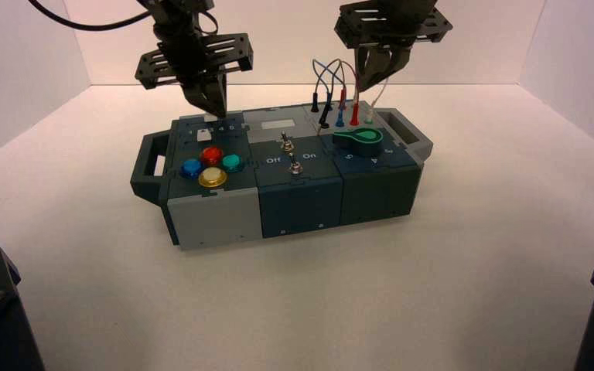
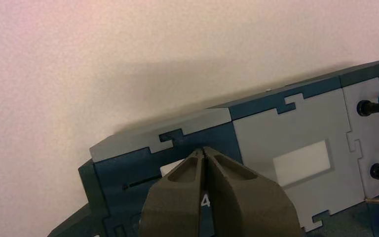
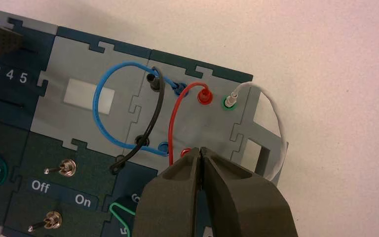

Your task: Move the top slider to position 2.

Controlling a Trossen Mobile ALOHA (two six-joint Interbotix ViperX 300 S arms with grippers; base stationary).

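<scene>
Left hand (image 2: 203,154) is hanging over the box's (image 1: 294,202) slider panel, fingers pressed together into a single narrow tip, holding nothing. In the left wrist view that tip is sitting right beside the top slider (image 2: 171,167), whose white knob is peeking out at centre frame behind the fingers; I can't tell if it's touching. The dark slot of its track is running off toward the lower left of that frame. A "4" is showing just under the fingers; position 2 is hidden by them there, but the numeral row (image 3: 2,73) is reading 2-3-4-5 at the upper left of the right wrist view.

Handling judgement: knob is looking like small rigid plastic, light, with some friction in the track, so it's calling for a sideways nudge from the closed tip on the knob's end face, not a pinch. Overshoot is the risk, short pushes.

Right hand (image 3: 201,153) is waiting above the wire sockets (image 3: 205,96) at the far right of the box, fingers also closed, empty.
</scene>
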